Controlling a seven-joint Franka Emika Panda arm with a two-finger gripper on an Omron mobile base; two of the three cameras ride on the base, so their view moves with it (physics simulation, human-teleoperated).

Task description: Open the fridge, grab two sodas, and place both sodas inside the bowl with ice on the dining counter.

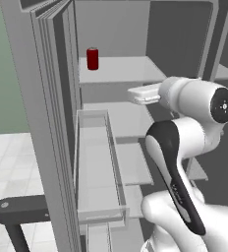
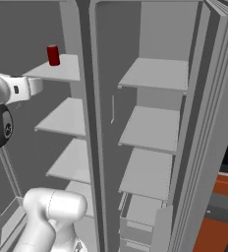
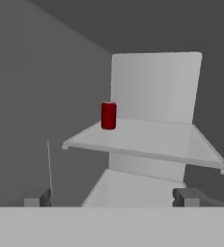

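We are looking into the fridge (image 1: 47, 123) with both doors standing open; one soda (image 1: 92, 58) is standing upright on an upper shelf (image 1: 121, 71) of the left compartment, toward that shelf's left rear; the tool (image 3: 113, 198) is pointing at it from well apart, jaws spread wide and grasping nothing, its dark tips flanking the bottom of the hand view.

For the reach, we are judging that the tool should be advancing level with the can's mid-height, keeping clear above the shelf's front lip and centring the can between the fingers before clenching; the clear door bin (image 1: 99, 167) on the left and the divider between compartments are leaving a limited corridor, so the wrist should be staying straight.

Hard to make out: we are seeing only one red can; the second may be sitting out of sight; the lettering is too small to read; the bowl and the worktop are lying outside these frames.
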